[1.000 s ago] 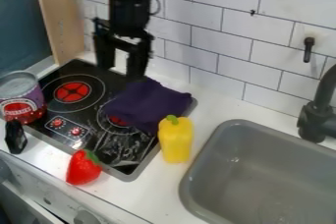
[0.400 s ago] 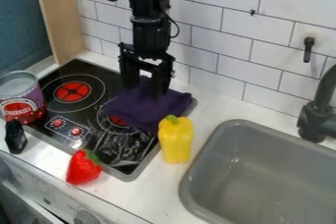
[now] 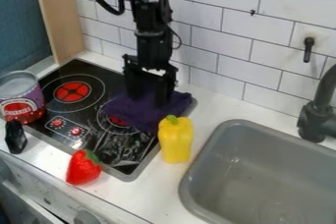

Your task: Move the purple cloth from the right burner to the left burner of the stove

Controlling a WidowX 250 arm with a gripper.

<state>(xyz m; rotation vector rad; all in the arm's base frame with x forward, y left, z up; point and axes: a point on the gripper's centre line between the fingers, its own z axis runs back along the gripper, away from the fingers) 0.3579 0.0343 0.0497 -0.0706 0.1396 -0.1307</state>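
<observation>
My gripper [image 3: 148, 97] hangs down over the back right of the stove, open, its two fingers apart and low against the dark purple cloth [image 3: 139, 113]. The cloth lies bunched over the rear right burner and the stove's back edge; part of it shows between the fingers. A yellow bell pepper [image 3: 176, 139] stands upright just right of the stove, in front of the cloth. The red strawberry [image 3: 83, 168] sits at the stove's front edge.
A can [image 3: 21, 98] stands on the stove's left side, with a small black object [image 3: 15, 136] in front of it. The grey sink [image 3: 263, 169] is at the right, with a black faucet [image 3: 318, 115] behind it. White tiles [image 3: 216, 36] rise behind the counter.
The gripper has moved right and down, from above the stove's back edge onto the cloth. Cloth, pepper, strawberry and can have stayed where they were.
</observation>
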